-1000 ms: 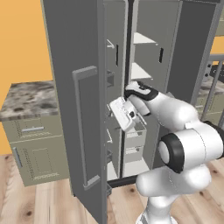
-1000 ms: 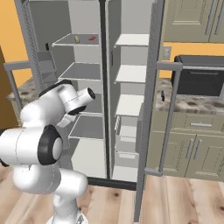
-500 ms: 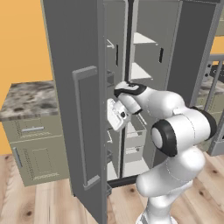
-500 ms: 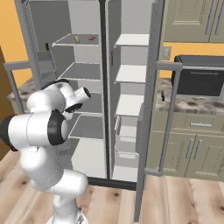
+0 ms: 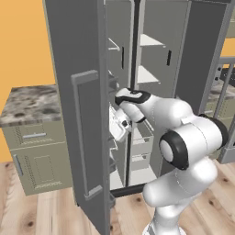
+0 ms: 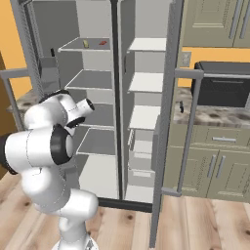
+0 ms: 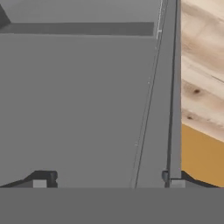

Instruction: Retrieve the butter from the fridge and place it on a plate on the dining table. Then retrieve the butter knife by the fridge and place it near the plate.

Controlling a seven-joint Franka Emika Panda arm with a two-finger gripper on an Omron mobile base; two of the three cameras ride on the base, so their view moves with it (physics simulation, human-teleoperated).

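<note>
the fridge [image 6: 122, 97] stands with the right door swung wide but the left only partly open, so the opening part isn't done yet, and nothing has come out of it. on the top shelf of the left compartment, in the right base view, sits a small pale yellow thing beside a little red one [image 6: 103, 43]; i take the yellow one for the butter [image 6: 86, 44], though it is too small to be sure.

the arm is bent in close to the left door [image 5: 78, 114], with the hand tucked just behind that door's inner edge, well below that top shelf. in the hand view the fingers [image 7: 43, 180] stand wide apart with only flat grey door panel and a strip of wooden floor [image 7: 201, 70] between and beyond them, so they hold nothing.

so, as i judge it, the job is barely begun. the butter is not yet grasped, and pushing the left door wider comes next, then the reach up to it. after that there is carrying it to the plate on the dining table, then fetching the butter knife. a dark slim shape [image 6: 181, 107] lies on the worktop [image 6: 215, 116] right of the fridge; it may be the knife.
</note>
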